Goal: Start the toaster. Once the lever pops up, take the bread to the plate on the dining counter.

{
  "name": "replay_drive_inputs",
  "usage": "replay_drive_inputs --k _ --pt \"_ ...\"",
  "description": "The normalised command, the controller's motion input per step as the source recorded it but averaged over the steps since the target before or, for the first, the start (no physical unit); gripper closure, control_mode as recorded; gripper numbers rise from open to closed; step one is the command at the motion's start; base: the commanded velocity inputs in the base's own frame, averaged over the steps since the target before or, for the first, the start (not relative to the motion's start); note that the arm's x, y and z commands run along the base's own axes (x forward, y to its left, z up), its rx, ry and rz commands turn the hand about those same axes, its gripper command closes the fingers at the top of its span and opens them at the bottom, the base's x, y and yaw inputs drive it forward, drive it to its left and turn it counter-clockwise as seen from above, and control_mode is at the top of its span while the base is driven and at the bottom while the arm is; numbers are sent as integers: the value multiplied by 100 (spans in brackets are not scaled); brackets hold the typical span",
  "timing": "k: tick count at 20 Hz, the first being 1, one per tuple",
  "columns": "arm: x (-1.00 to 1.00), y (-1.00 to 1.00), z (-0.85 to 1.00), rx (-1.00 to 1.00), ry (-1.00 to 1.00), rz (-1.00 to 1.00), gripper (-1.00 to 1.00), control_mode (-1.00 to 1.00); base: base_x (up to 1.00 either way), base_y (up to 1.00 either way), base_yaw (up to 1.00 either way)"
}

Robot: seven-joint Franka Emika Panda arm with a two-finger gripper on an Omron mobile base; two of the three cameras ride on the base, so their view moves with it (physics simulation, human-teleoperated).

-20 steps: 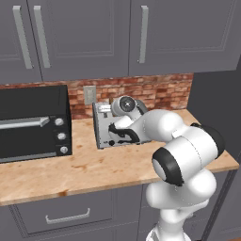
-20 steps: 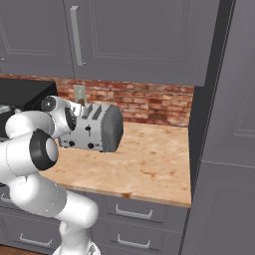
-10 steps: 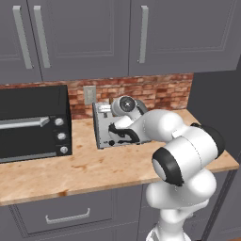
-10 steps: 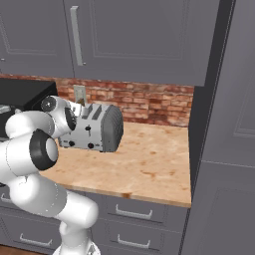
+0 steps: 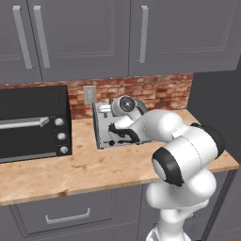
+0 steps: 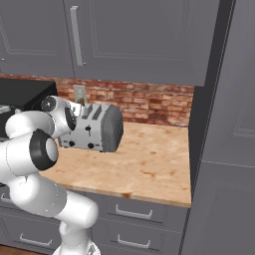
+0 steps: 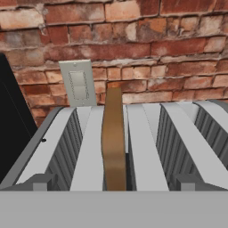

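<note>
Nothing is seen to have moved since the earlier frames: the arm is held in the same pose and the whole scene is matched, view for view.

Nearest the camera in the hand view, the end effector is poised right over the toaster (image 7: pixel 133 147). Its fingers are not clearly seen there, but it is taken as released, jaws spread wide, with nothing gripped. Straight ahead, at the centre of that frame, the bread (image 7: pixel 113 142) is seen standing on edge in a slot, its brown crust raised above the silver ribs on either side. Its long axis is run from the bottom of the frame up toward the wall, directly in line with the hand; the slice is met edge-on, so a pinch across its thin faces would be favoured.

In the left base view, the toaster (image 5: pixel 110 127) is found at centre frame on the wooden countertop (image 5: pixel 84 169), largely masked by the white wrist. From the right base view, its front face with levers and knobs is shown at left of centre (image 6: pixel 97 129), the hand pressed close by its top.

Further back, the black toaster oven (image 5: pixel 33 122) sits at the left, and the wall outlet (image 7: pixel 78 83) is fixed on the brick backsplash (image 7: pixel 169 49) behind.

Whether the lever is up or down cannot be told; neither plate nor dining counter can be judged from here.
</note>
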Motion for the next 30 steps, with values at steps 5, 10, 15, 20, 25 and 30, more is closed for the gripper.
replay_drive_inputs --k 5,10,15,20,25,30 --pt "0 0 0 0 0 0 -100 -100 0 0 0" --pt "0 0 0 0 0 0 -100 -100 0 0 0" --pt "0 0 0 0 0 0 -100 -100 0 0 0" --pt "0 0 0 0 0 0 -100 -100 0 0 0" --pt "0 0 0 0 0 0 -100 -100 0 0 0" --pt "0 0 0 0 0 0 -100 -100 0 0 0"
